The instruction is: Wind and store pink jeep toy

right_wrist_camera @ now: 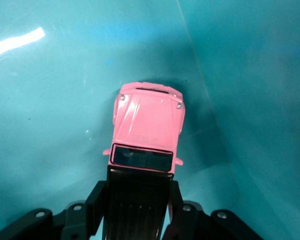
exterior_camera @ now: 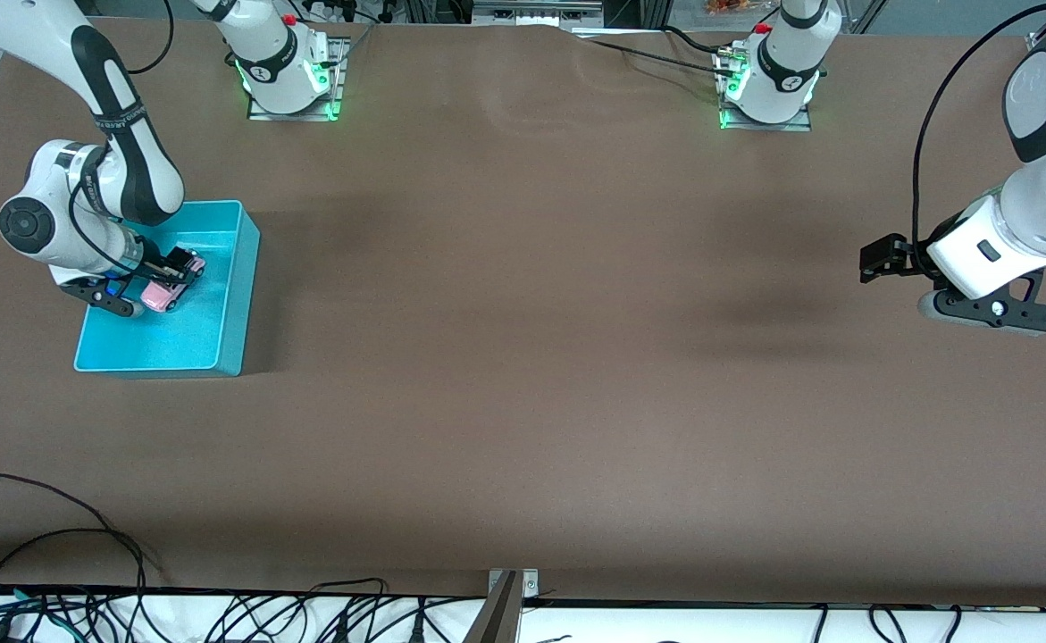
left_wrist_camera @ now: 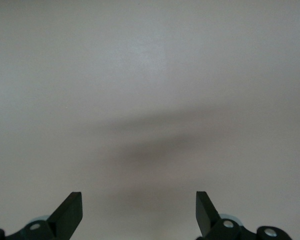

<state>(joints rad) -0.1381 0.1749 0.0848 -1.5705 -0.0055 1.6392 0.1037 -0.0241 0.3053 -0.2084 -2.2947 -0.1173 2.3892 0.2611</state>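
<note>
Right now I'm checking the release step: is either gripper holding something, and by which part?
The right gripper holds the pink jeep toy by its black roof sides, inside the turquoise bin. The left gripper is open, holding nothing.

- Front view: a high camera looks steeply down across the brown tabletop [exterior_camera: 523,357] toward both arm bases along its top edge; it takes in the whole scene from far off
- Left wrist view: looks down past the open left pincer [left_wrist_camera: 139,212] onto bare tabletop; well above the surface
- Right wrist view: very near, looking down into the turquoise bin [right_wrist_camera: 50,100] over the pink jeep toy [right_wrist_camera: 147,130] that the right pincer [right_wrist_camera: 138,200] grips; front view shares the bin [exterior_camera: 219,339], toy [exterior_camera: 161,296] and both pincers
</note>
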